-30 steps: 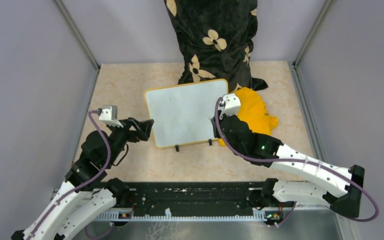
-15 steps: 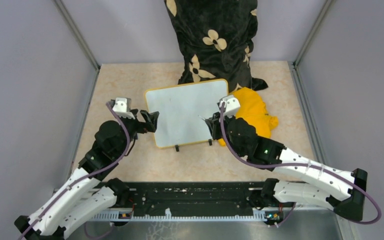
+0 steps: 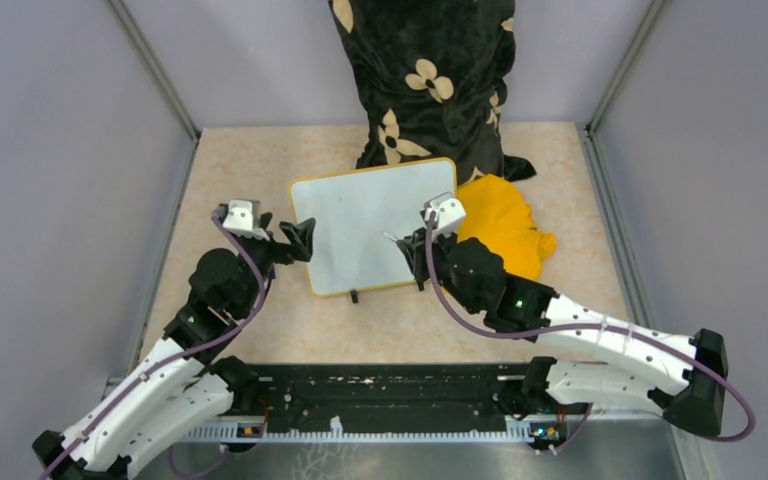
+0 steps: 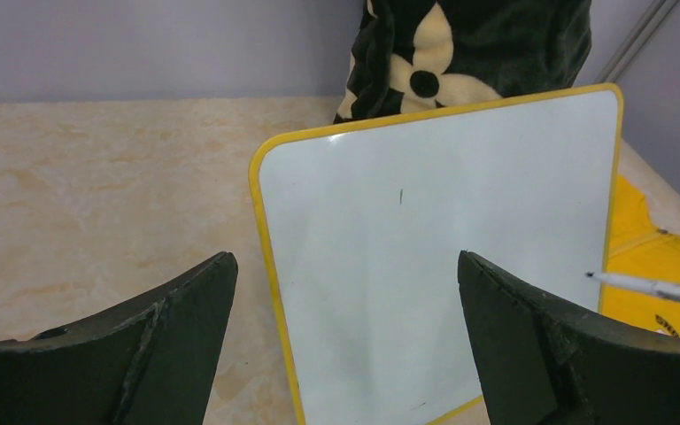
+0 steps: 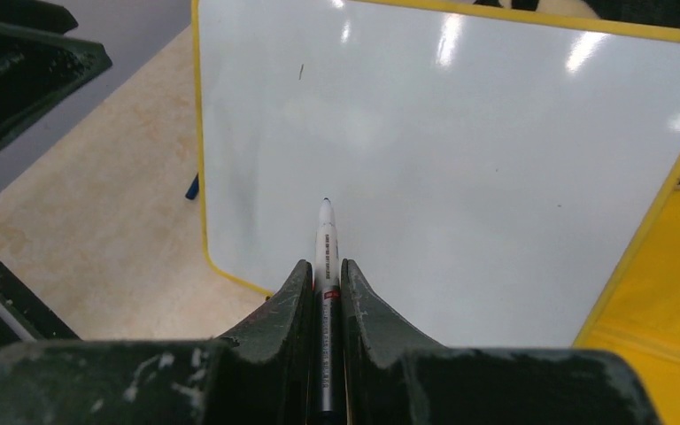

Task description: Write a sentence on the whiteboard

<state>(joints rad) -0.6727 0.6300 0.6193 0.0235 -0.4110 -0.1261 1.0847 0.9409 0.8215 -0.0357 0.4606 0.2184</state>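
Right gripper [image 5: 323, 276] is clamped on a white marker [image 5: 325, 232], with the barrel running straight out between the jaws so the tip leads. The tip sits over the middle of the whiteboard [image 3: 360, 215]. From the wrist view I cannot say whether it touches the surface or hovers just off it. I hold it at a slant to the board before the first stroke.

Left gripper [image 3: 300, 238] stands fully spread across the whiteboard's left edge, one finger outside the frame and one over the white, closing on nothing. My reading is that it is placed to pinch the frame and stop the board sliding under pen pressure.

The whiteboard stands tilted on the table [image 3: 235, 170] between the two grippers, with black clips [image 3: 354, 296] on its near edge. The surface is blank bar a speck or two. There is no sentence on it yet, so writing has not begun.

A yellow cloth [image 3: 508, 228] butts against the whiteboard's right edge, probably for wiping. Beyond the whiteboard's far edge, dark flowered fabric [image 3: 425, 80] is bunched at the back wall.
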